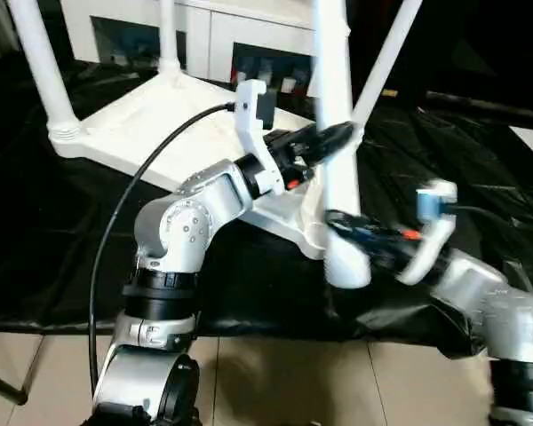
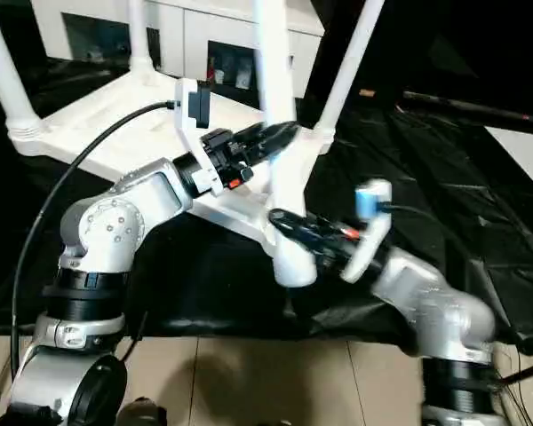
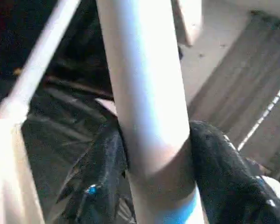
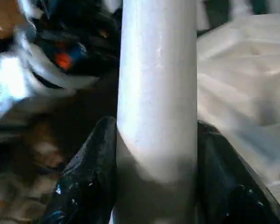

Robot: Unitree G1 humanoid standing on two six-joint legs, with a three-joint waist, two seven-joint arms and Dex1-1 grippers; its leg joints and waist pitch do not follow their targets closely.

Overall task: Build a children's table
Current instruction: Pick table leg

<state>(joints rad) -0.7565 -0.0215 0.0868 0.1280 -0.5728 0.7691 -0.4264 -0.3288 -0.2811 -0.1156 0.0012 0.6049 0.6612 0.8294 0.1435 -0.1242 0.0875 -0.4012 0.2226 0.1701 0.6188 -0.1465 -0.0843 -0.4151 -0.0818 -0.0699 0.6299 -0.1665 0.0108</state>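
The children's table lies upside down, its white tabletop (image 1: 133,133) on black sheeting. Three legs (image 1: 40,62) (image 1: 167,35) (image 1: 386,53) stand up from its corners. A further leg (image 1: 333,80) is held in the air, clear of the nearest corner socket (image 1: 346,262). My left gripper (image 1: 333,138) is shut on this leg partway up. My right gripper (image 1: 342,222) is shut on it lower down, just above the leg's free end. In the left wrist view the leg (image 3: 144,93) runs between black fingers (image 3: 102,177). The right wrist view shows the leg (image 4: 158,93) pressed between its fingers (image 4: 88,186).
A white cabinet (image 1: 222,35) with dark glass doors stands behind the table. Black sheeting (image 1: 53,231) covers the ground under and around the tabletop. Beige floor tiles (image 1: 293,382) lie in front of it. A black cable (image 1: 115,222) loops from my left wrist camera.
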